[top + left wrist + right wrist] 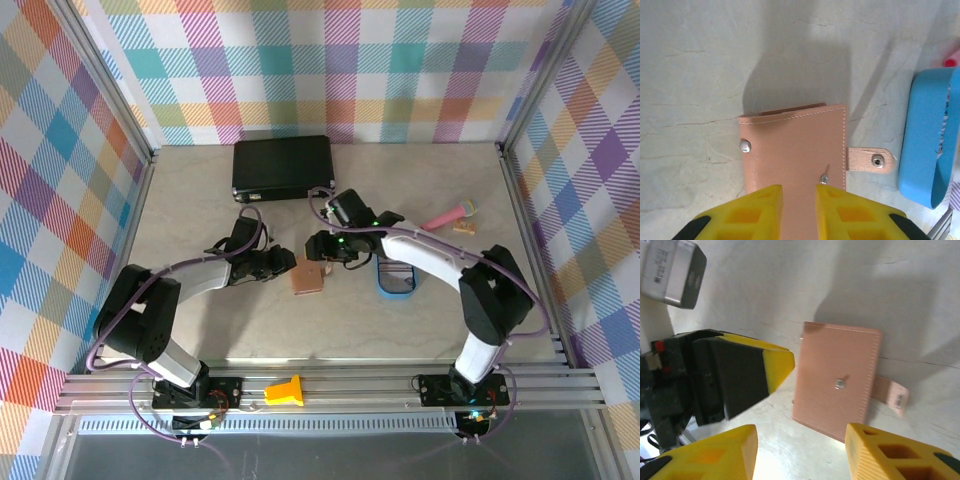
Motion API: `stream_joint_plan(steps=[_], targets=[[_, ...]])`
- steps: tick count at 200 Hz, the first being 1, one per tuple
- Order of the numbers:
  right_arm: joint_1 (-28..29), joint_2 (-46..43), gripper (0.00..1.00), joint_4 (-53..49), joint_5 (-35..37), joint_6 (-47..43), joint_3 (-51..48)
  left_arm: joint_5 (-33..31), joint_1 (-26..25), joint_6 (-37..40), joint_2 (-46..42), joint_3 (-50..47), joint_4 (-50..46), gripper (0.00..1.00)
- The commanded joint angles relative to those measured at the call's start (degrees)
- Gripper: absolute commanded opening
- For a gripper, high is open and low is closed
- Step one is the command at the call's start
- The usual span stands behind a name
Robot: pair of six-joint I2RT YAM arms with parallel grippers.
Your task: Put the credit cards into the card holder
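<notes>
The card holder [308, 277] lies shut and flat on the table, salmon leather with its snap tab [871, 160] sticking out to one side. My left gripper [798, 202] hovers over the holder's near edge, its jaws narrowly open with the leather showing in the gap and nothing pinched. One left finger [775, 362] stands just beside the card holder [836, 380]. My right gripper [800, 450] is open wide, a little short of the holder, with nothing between its jaws. The credit cards are hidden or out of view.
A blue oval tray [396, 278] sits just right of the holder. It also shows in the left wrist view as the blue tray [927, 140]. A large black case [283, 167] lies at the back, and a pink tool [448, 215] at the right.
</notes>
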Motion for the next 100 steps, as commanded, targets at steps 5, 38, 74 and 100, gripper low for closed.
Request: stream_joint_plan(steps=[5, 38, 74, 100], targets=[[0.40, 5.96, 0.51, -5.41, 1.70, 2.56, 4.14, -3.15, -0.21, 1.22, -3.65, 0.32, -5.92, 0.25], [0.39, 11.43, 0.54, -9.08, 2.05, 1.57, 8.27, -5.15, -0.12, 0.92, -6.45, -1.67, -8.78, 0.25], [0.30, 14.89, 0.55, -11.29, 1.93, 0.32, 10.69, -5.85, -0.09, -0.06, -8.64, -4.37, -8.62, 0.26], [0.31, 16.66, 0.56, -11.24, 0.46, -0.40, 11.51, -6.32, -0.06, -0.30, -9.36, -5.34, -8.98, 0.27]])
